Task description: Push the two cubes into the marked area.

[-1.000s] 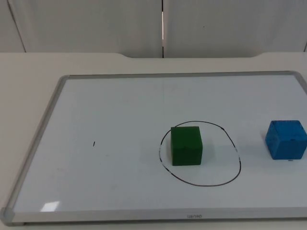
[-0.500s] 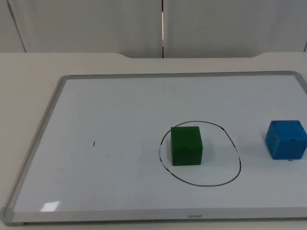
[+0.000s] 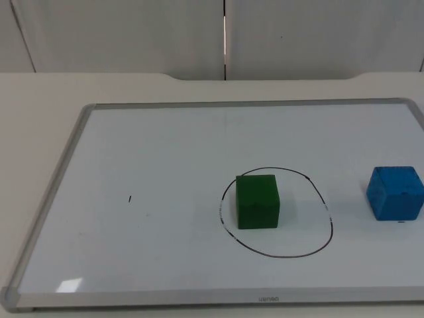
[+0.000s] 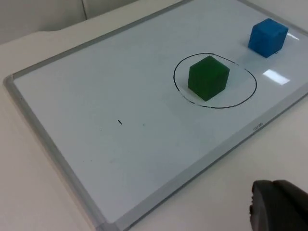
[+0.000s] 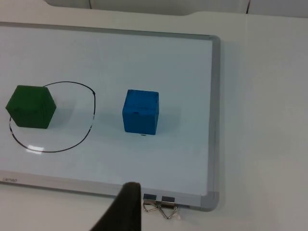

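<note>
A green cube point(image 3: 257, 201) point(image 4: 208, 77) point(image 5: 31, 106) sits inside the black hand-drawn circle point(image 3: 278, 256), close to its left side. A blue cube point(image 3: 395, 193) point(image 5: 140, 111) rests on the whiteboard to the right of the circle, outside the line. Seen from the left wrist, my left gripper point(image 4: 279, 204) hangs over bare table off the board's front edge, far from both cubes. In the right wrist view my right gripper point(image 5: 126, 209) hovers at the board's front edge, with the blue cube a short way ahead. Neither touches a cube.
The cubes lie on a whiteboard with a raised grey frame point(image 3: 59, 172) on the white table. A metal binder clip point(image 5: 161, 204) is fixed to the frame beside my right gripper. A small black mark point(image 3: 130, 199) is on the board's left half.
</note>
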Controlling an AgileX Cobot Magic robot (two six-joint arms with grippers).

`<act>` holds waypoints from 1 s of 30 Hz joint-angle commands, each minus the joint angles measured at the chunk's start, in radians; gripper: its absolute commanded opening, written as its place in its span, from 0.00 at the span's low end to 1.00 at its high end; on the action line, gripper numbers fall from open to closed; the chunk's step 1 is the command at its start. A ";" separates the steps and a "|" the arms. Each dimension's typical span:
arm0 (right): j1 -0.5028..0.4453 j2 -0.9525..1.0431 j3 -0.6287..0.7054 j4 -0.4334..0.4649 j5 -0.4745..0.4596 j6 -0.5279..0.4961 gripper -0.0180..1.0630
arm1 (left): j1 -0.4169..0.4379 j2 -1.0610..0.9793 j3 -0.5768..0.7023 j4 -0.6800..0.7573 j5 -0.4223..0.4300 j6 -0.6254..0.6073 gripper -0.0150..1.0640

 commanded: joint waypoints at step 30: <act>-0.004 0.267 -0.094 0.001 -0.075 0.015 0.43 | -0.004 -0.004 0.004 0.008 0.005 -0.009 0.01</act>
